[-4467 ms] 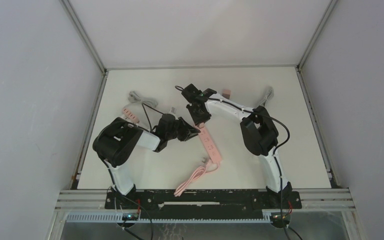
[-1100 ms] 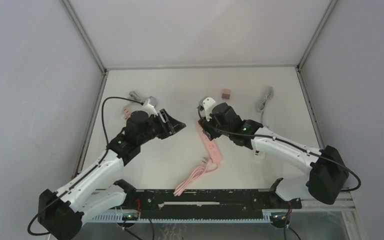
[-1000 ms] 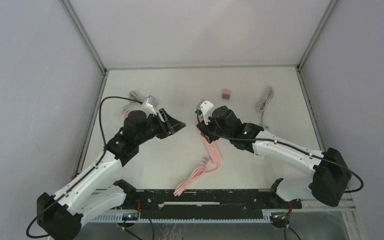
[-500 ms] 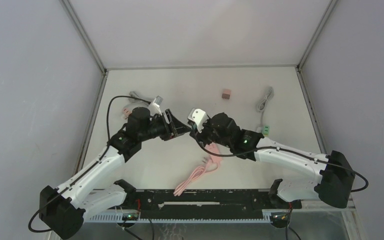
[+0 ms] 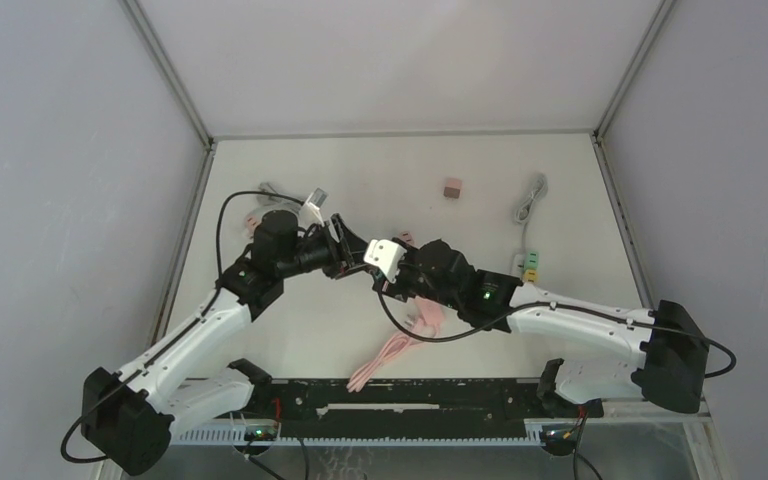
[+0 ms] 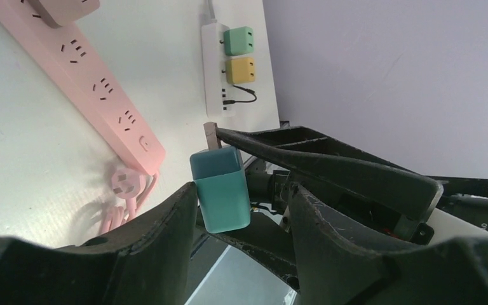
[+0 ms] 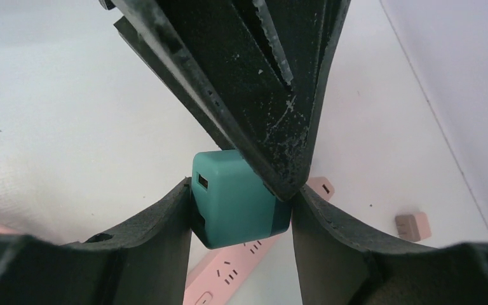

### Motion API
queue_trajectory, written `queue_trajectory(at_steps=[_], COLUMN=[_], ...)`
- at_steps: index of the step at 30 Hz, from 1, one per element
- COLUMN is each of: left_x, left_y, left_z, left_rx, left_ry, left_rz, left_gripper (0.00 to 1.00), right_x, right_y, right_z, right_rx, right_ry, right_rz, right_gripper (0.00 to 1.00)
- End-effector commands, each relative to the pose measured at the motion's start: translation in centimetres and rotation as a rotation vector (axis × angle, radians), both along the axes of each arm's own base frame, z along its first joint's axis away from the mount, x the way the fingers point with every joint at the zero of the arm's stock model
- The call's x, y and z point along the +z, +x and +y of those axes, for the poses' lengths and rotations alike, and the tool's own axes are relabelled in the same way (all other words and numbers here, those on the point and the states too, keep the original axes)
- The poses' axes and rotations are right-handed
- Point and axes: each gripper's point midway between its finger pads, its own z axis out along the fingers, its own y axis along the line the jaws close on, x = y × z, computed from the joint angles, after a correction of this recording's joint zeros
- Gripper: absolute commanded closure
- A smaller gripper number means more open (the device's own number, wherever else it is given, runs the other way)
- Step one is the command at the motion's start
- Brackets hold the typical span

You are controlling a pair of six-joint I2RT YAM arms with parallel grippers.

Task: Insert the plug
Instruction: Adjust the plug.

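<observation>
Left wrist view: the left gripper brackets the teal plug at its fingertips. One finger touches the body and a dark gap shows at the other, so a firm grip cannot be confirmed. The plug's long axis runs along these fingers, with a metal prong at the far end pointing away from this wrist. A finger of the opposite arm lies against that end. The pink power strip lies flat on the table, apart from the plug. Right wrist view: the right gripper is closed on the plug, its fingers bearing on opposite sides. The left fingers enter from the top of the picture and hide its upper corner. A small port faces this camera; no prong is visible. Top external view: both grippers meet tip to tip above the table near the strip, and the plug is hidden. This double hold is probably a regrasp, so that the right arm can turn the prongs down into the upward-facing sockets.
</observation>
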Motion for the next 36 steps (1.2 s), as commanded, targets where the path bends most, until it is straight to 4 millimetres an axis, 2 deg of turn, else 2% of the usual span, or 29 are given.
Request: queue_trajectory(at_steps=[1, 12, 16, 19, 27, 36], left_x=[2.5, 0.3, 0.2, 0.1, -0.8, -0.9], left_y=[0.1, 0.6, 0.7, 1.7, 1.6, 0.9], left_z=[-0.4, -0.7, -1.0, -0.1, 0.0, 0.0], left_rx=[-0.031, -0.059, -0.069, -0.031, -0.036, -0.076], left_ry=[-0.081, -0.09, -0.098, -0.1, -0.091, -0.076], left_rz=[-0.034, 0.04, 0.047, 0.048, 0.061, 0.051], left_gripper=[0.42, 0.48, 0.53, 0.56, 0.67, 0.59], right_x=[3.9, 4.8, 4.8, 4.6, 4.8, 4.9], right_y=[0.1, -0.2, -0.1, 0.0, 0.1, 0.4], right_z=[0.7, 1.4, 1.5, 1.6, 2.0, 2.2], right_rx=[0.017, 0.044, 0.047, 0.048, 0.055, 0.058], right_ry=[0.1, 0.129, 0.127, 0.122, 0.13, 0.126], right_rz=[-0.104, -0.132, -0.138, -0.138, -0.152, -0.177], right_gripper=[0.6, 0.6, 0.6, 0.6, 0.59, 0.6])
